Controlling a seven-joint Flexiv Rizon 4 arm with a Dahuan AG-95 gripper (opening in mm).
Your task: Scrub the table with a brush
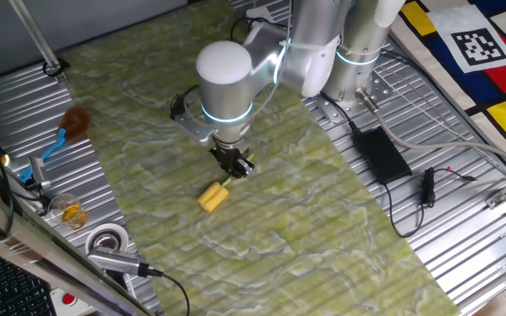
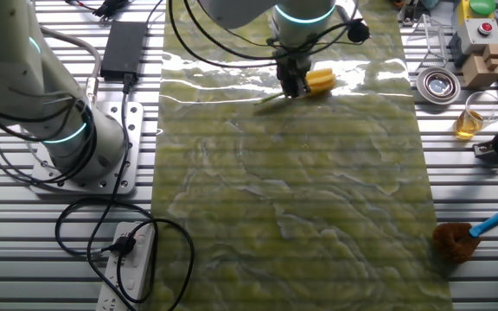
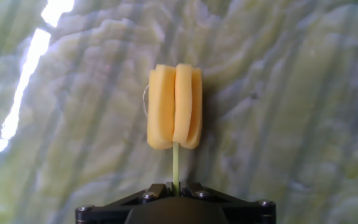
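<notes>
The brush has a small yellow blocky head [image 1: 213,197] on a thin pale stem. My gripper [image 1: 238,169] is shut on the stem, and the head rests on the marbled yellow-green table [image 1: 306,219]. In the other fixed view the gripper [image 2: 293,85] holds the brush stem near the far end of the table [image 2: 292,199]. In the hand view the yellow head [image 3: 174,106] is in the middle, its stem running down into my shut gripper [image 3: 175,185] at the bottom edge, over the table [image 3: 291,112].
A brown fluffy brush with a blue handle [image 1: 70,125] lies on the ribbed metal panel at the left. A tape roll [image 1: 106,238], a small glass [image 1: 68,211] and tools sit near it. A black power adapter [image 1: 378,151] with cables lies by the arm's base.
</notes>
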